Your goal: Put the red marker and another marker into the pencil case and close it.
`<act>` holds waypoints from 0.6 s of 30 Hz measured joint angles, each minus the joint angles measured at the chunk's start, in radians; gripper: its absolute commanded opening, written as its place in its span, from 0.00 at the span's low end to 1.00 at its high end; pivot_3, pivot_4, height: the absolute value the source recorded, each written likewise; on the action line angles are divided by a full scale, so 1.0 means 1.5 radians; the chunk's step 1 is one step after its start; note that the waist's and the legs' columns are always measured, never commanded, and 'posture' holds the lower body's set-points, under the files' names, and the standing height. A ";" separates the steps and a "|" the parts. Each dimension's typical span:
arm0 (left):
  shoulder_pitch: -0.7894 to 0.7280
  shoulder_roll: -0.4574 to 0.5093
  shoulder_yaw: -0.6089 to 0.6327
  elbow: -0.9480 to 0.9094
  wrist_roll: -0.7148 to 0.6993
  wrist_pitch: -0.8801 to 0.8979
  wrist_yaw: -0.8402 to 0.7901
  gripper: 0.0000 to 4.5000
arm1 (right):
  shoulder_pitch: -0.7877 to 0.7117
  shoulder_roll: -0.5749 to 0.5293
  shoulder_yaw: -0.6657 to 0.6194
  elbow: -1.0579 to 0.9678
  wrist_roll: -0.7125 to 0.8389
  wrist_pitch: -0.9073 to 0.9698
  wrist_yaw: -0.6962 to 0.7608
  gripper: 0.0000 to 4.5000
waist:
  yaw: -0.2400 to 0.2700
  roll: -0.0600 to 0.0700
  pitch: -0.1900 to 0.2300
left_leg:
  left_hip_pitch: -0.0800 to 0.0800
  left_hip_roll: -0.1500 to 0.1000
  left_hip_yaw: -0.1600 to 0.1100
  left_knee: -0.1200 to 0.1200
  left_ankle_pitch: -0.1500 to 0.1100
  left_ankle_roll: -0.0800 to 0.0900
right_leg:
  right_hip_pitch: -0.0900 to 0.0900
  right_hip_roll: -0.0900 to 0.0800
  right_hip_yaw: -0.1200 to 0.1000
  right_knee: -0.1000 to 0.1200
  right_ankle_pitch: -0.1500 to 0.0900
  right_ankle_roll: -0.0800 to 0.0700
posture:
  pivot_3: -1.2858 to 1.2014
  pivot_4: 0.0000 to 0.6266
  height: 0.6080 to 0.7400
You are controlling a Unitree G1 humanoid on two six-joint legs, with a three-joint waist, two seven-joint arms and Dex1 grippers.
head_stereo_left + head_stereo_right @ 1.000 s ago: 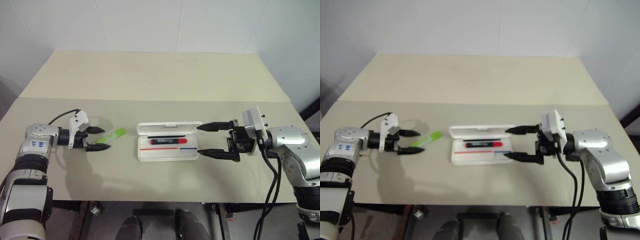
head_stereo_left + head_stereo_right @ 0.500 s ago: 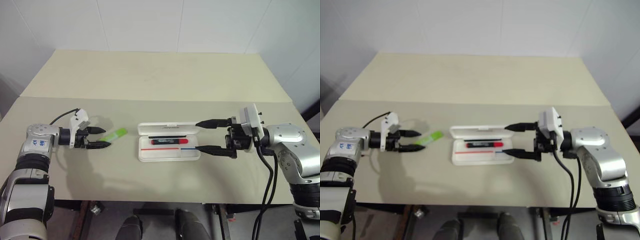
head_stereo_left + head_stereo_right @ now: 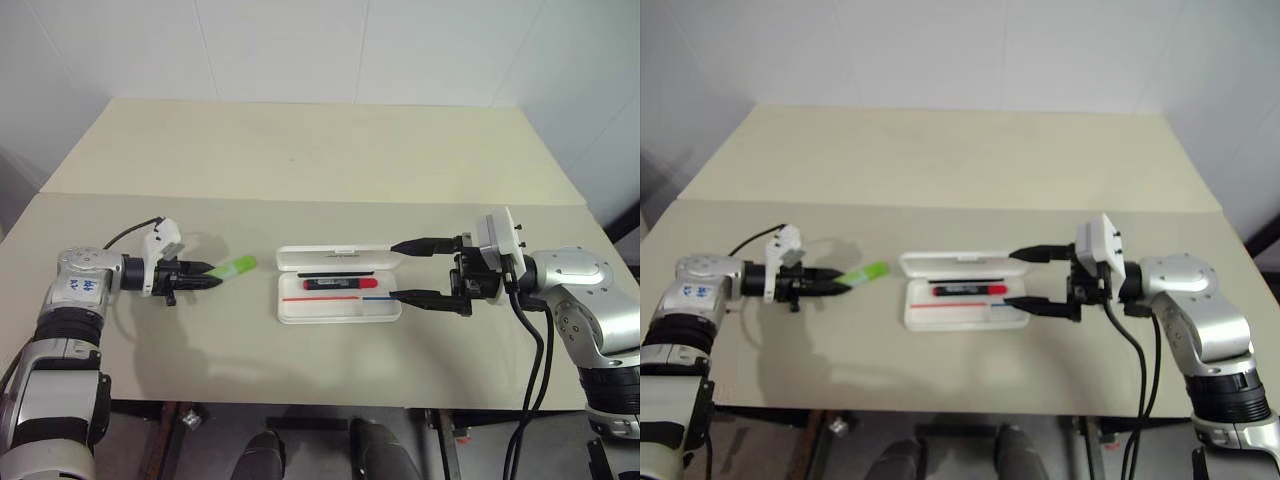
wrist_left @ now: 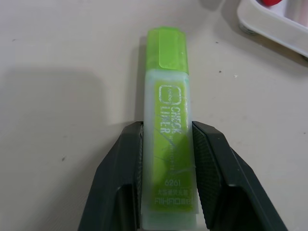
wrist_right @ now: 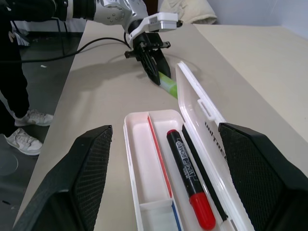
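- Your left hand [image 4: 168, 211] is clamped on the highlighter [image 4: 168, 159]: fingers [image 4: 122, 183] press both flat sides of the barrel's rear half, cap end sticks out fwd. Held low and near-level, prob. because it lies flat on the surface [image 3: 300, 160] and gets pinched where it rests.
- Highlighter: stubby, translucent lime body, brighter green cap, white lettering on the face. It sits left of the pencil case [image 3: 338, 297], near but not touching, cap aimed toward it.
- Red marker [image 5: 190, 180] is already inside the case, lengthwise in the compartment next to the hinge. Black barrel, red cap, white print.
- Case is open, white, rounded corners; lid [image 5: 207, 130] tilted up on the far edge, red + blue lines inside. Compartment nearest you is free, so that's the likely spot for the highlighter.
- Your right hand [image 3: 418, 270] is wide open, holding nothing, fingers straddling the case's right end w/o clear contact. I'd guess it's parked there to steady the case or shut the lid later.
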 measured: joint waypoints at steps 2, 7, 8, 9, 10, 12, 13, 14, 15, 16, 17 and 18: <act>0.000 0.001 0.002 -0.039 -0.004 0.027 0.000 0.24 | 0.001 -0.004 -0.014 0.000 0.003 0.001 0.000 1.00 | 0.001 0.000 0.000 | -0.001 0.000 0.000 0.000 0.000 0.000 | 0.000 0.000 0.000 0.000 0.000 0.000 | 0.52 0.24 1.00; -0.001 0.030 0.030 -0.177 -0.041 0.099 -0.001 0.24 | 0.020 -0.013 -0.054 0.000 0.031 0.006 0.004 1.00 | 0.000 0.000 0.000 | -0.001 0.000 -0.001 0.000 0.000 0.000 | 0.000 0.000 -0.001 0.000 0.000 0.000 | 0.52 0.24 1.00; -0.001 0.041 0.035 -0.215 -0.051 0.119 -0.001 0.24 | 0.029 -0.015 -0.060 0.000 0.034 0.005 0.007 1.00 | 0.000 0.000 0.000 | -0.001 0.000 -0.001 0.000 0.000 0.000 | 0.000 0.000 -0.001 0.000 0.000 0.000 | 0.52 0.24 1.00; -0.004 0.050 0.040 -0.250 -0.061 0.138 -0.001 0.24 | 0.037 -0.017 -0.066 0.002 0.036 0.005 0.011 1.00 | 0.000 0.000 0.000 | -0.001 0.000 -0.001 0.000 0.000 0.000 | 0.000 0.000 -0.001 0.000 0.000 0.000 | 0.52 0.24 1.00; -0.010 0.056 0.045 -0.279 -0.070 0.153 0.000 0.24 | 0.043 -0.020 -0.069 0.006 0.038 0.005 0.013 1.00 | 0.000 0.000 0.000 | -0.001 0.000 -0.001 0.000 0.000 0.000 | 0.000 0.000 -0.001 0.000 0.000 0.000 | 0.52 0.24 1.00; -0.031 0.061 0.050 -0.327 -0.089 0.188 -0.001 0.24 | 0.047 -0.024 -0.069 0.018 0.038 0.004 0.018 1.00 | 0.000 0.000 0.000 | -0.001 0.000 -0.001 0.000 0.000 0.000 | 0.000 0.000 -0.001 0.000 0.000 0.000 | 0.52 0.24 1.00; -0.046 0.062 0.049 -0.355 -0.099 0.210 -0.001 0.24 | 0.047 -0.025 -0.069 0.023 0.035 0.003 0.020 1.00 | 0.000 0.000 0.000 | -0.001 0.000 -0.001 0.000 0.000 0.000 | 0.000 0.000 -0.001 0.000 0.000 0.000 | 0.52 0.24 1.00; -0.061 0.062 0.049 -0.383 -0.109 0.231 -0.001 0.24 | 0.047 -0.025 -0.069 0.027 0.031 0.001 0.021 1.00 | -0.001 0.000 0.000 | -0.001 0.000 -0.001 0.000 0.000 0.000 | 0.000 0.000 -0.001 0.000 0.000 0.000 | 0.52 0.24 1.00; -0.075 0.062 0.049 -0.406 -0.116 0.249 0.000 0.24 | 0.047 -0.025 -0.068 0.032 0.028 -0.001 0.022 1.00 | -0.001 0.000 0.000 | -0.001 0.000 -0.001 0.000 0.000 0.000 | 0.000 0.000 -0.001 0.000 0.000 0.000 | 0.52 0.24 1.00; -0.084 0.063 0.047 -0.430 -0.124 0.269 0.000 0.24 | 0.047 -0.025 -0.068 0.036 0.026 -0.003 0.022 1.00 | -0.001 0.000 0.000 | 0.000 0.000 -0.001 0.000 0.000 0.000 | 0.000 0.000 -0.001 0.000 0.000 0.000 | 0.52 0.24 1.00; -0.088 0.064 0.043 -0.457 -0.133 0.289 0.000 0.24 | 0.046 -0.024 -0.068 0.040 0.025 -0.007 0.022 1.00 | -0.003 0.000 0.000 | 0.000 0.000 -0.001 0.000 0.000 0.000 | 0.000 0.000 -0.001 0.000 0.000 0.000 | 0.52 0.24 1.00; -0.088 0.064 0.035 -0.479 -0.140 0.308 0.000 0.24 | 0.044 -0.024 -0.068 0.045 0.023 -0.010 0.022 1.00 | -0.004 0.000 0.000 | 0.000 0.000 -0.001 0.000 0.000 0.000 | 0.000 0.000 -0.001 0.000 -0.001 0.000 | 0.52 0.24 1.00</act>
